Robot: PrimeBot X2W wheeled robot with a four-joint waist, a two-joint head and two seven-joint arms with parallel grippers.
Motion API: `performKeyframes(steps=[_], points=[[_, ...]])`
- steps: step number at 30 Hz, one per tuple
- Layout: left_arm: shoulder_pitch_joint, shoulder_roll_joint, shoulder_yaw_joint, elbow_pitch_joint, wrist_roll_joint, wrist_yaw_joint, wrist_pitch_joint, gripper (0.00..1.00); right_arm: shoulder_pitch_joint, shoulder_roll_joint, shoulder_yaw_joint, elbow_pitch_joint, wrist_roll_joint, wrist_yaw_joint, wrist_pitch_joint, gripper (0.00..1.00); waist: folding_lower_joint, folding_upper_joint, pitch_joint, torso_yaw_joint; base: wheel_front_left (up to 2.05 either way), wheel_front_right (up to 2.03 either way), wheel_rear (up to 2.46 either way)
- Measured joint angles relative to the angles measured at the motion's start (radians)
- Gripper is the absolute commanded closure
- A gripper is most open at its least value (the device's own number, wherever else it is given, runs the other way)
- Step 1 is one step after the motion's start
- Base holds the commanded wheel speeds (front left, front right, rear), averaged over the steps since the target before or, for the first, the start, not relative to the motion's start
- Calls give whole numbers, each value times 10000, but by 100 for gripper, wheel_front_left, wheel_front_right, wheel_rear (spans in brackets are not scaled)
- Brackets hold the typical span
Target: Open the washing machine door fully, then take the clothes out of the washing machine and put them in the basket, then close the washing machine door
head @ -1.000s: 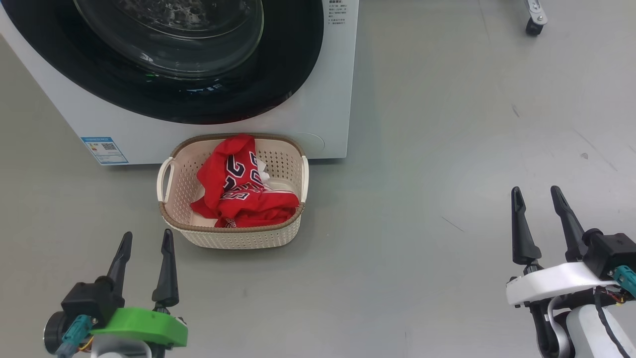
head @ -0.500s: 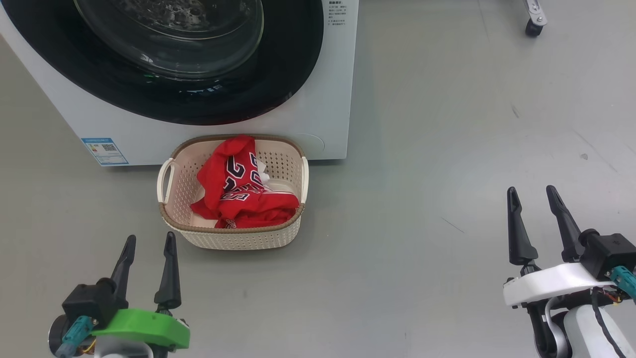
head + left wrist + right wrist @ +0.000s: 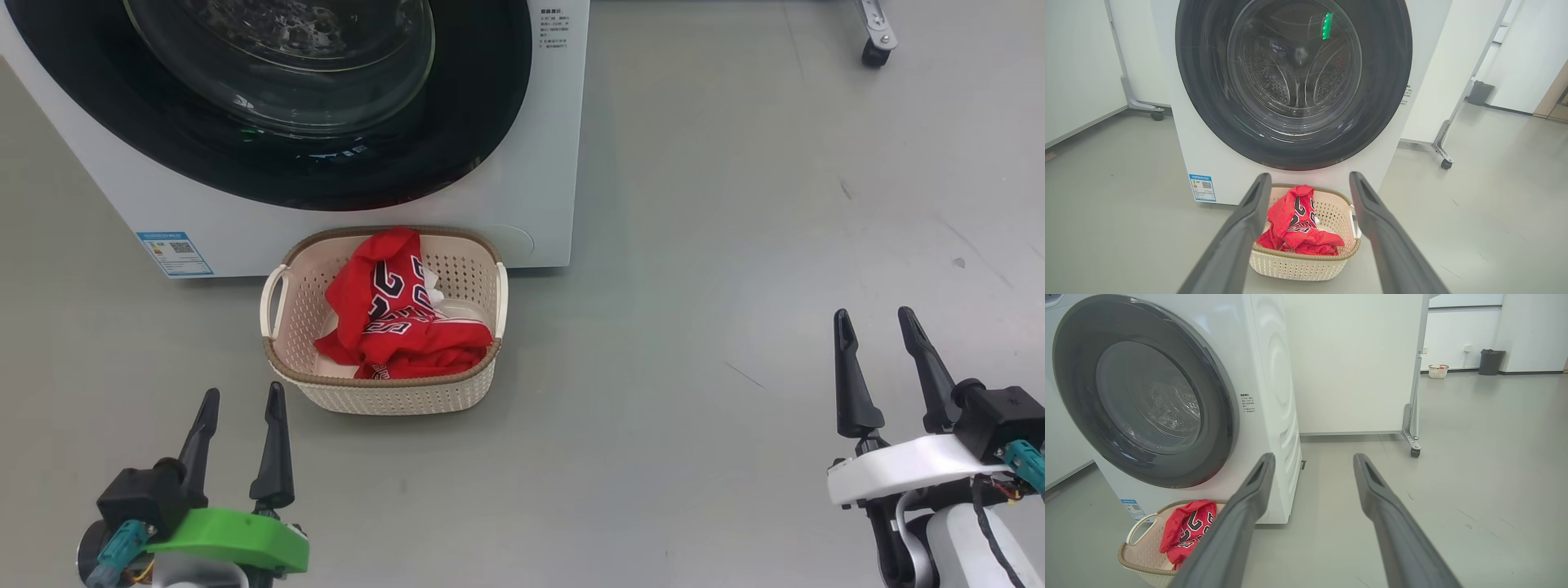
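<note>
Jaws released, empty, on left gripper (image 3: pixel 243 390) and right gripper (image 3: pixel 873 314); door (image 3: pixel 490 122) ahead looks shut, but unlatched could swing over basket (image 3: pixel 392 398).

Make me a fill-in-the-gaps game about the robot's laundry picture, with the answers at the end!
1. The bright red clothes lie ____ the cream perforated plastic basket.
2. The round black-rimmed glass washing machine door is ____.
3. The basket stands in ____ of the big white washing machine.
4. The left gripper and right gripper are both ____, holding nothing.
Missing words: inside, closed, front, open.
</note>
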Motion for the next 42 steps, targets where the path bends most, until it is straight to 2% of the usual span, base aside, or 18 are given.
performKeyframes(steps=[32, 33, 42], points=[[19, -10, 125, 75, -29, -75, 0, 0, 118, 380, -316, 38, -188, 232, 0, 0, 0, 0, -7, 73, 0, 0, 0], [22, -13, 117, 107, -31, -75, 2, 100, 126, 393, -313, 75, -184, 228, 0, 100, 1, 0, -4, 76, 0, 0, 0], [236, -199, 69, 654, -211, -75, 59, 100, 500, 673, -253, 654, 44, 228, 71, 100, 1, 0, -18, 79, 0, 0, 0]])
